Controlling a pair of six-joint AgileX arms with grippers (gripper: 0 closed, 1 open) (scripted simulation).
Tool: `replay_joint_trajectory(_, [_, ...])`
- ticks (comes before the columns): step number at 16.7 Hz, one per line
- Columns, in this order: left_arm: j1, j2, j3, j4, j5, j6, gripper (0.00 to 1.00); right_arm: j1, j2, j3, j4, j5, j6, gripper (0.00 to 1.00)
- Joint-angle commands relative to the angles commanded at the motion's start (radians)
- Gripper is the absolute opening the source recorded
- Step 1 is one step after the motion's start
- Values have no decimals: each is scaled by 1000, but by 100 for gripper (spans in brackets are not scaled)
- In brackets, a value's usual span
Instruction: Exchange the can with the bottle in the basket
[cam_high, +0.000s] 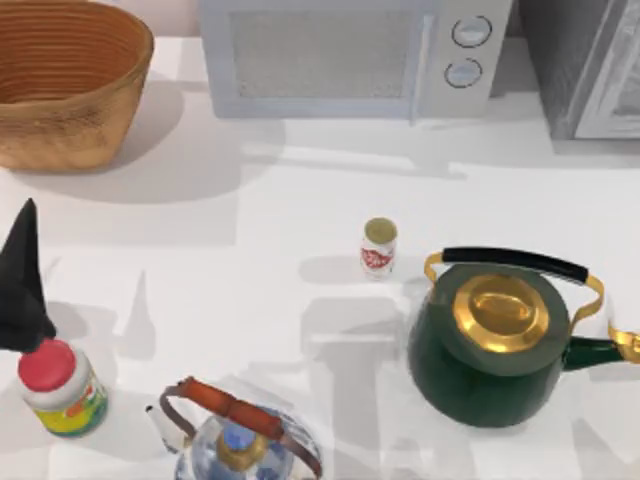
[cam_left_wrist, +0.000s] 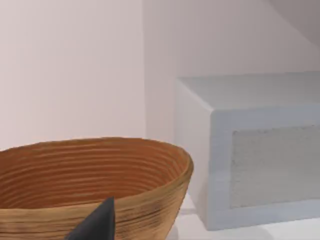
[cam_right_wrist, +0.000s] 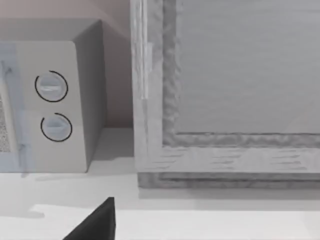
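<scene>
You see a bright, evenly lit white surface in the top view, with soft grey shadows spreading left of the can and beside the basket. The green kettle carries a mild sheen on its gold lid; edges look slightly soft throughout.

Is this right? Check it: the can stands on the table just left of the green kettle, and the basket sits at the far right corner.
One slip: the basket sits at the far left corner, as the top view shows. The can does stand on the table just left of the green kettle.
</scene>
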Motion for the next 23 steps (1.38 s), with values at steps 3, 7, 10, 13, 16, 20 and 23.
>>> replay_joint_trajectory(3, [36,-166,-98,-112,-100,-2,100,0,0,0,0,0,0,100])
replay_joint_trajectory(7, [53,-237,-145,-166,-148,-3,100,0,0,0,0,0,0,100])
replay_joint_trajectory(10, [53,-237,-145,-166,-148,-3,100,0,0,0,0,0,0,100])
replay_joint_trajectory(13, [56,-220,-143,-162,-141,0,100,0,0,0,0,0,0,100])
replay_joint_trajectory(16, [100,-126,-124,-137,-101,24,100,0,0,0,0,0,0,100])
replay_joint_trajectory(20, [203,130,-73,-71,-8,80,100,0,0,0,0,0,0,100])
replay_joint_trajectory(23, [291,335,-21,-6,72,129,100,0,0,0,0,0,0,100])
